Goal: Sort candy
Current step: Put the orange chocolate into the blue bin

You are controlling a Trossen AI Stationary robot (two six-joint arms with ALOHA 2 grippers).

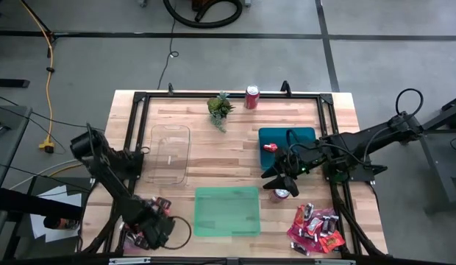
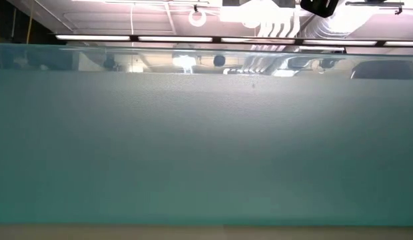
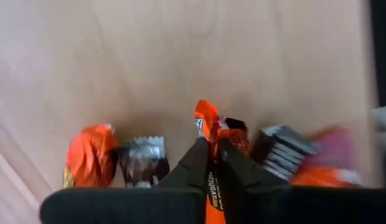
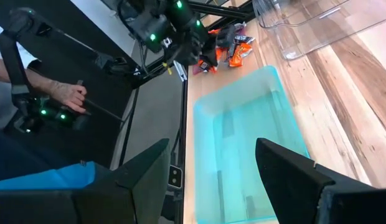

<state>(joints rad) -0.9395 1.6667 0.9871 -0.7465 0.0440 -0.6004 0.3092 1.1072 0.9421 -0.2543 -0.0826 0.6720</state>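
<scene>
A heap of candy [image 1: 160, 206] lies at the table's near left corner, with my left gripper [image 1: 153, 227] pointing down into it. In the left wrist view that gripper [image 3: 210, 144] is shut on a bright orange packet [image 3: 207, 118]; beside it lie another orange packet [image 3: 90, 155], a dark-and-silver sweet [image 3: 142, 160], a dark bar [image 3: 283, 149] and a pink packet [image 3: 336, 146]. A second heap of candy [image 1: 316, 227] lies at the near right. My right gripper [image 1: 281, 173] hovers open above the table's right middle, its fingers [image 4: 149, 171] empty. My left gripper pinches the orange packet between its two fingers, which come from above and point down. One crumpled end of the packet [image 3: 205, 115] sticks out past the fingertips, and more of it shows in the slit between the fingers [image 3: 211, 186]. Whether it is lifted off the table, I cannot tell.
A clear tray [image 1: 169, 153] stands at the left middle, a green tray [image 1: 226, 211] at the near middle, and a blue tray [image 1: 301, 135] holding one red piece [image 1: 269, 146] at the right. Red cans [image 1: 251, 96] [image 1: 282, 194] and a plant [image 1: 221, 107] stand on the table. A person's hand [image 4: 71, 96] shows beyond the near edge.
</scene>
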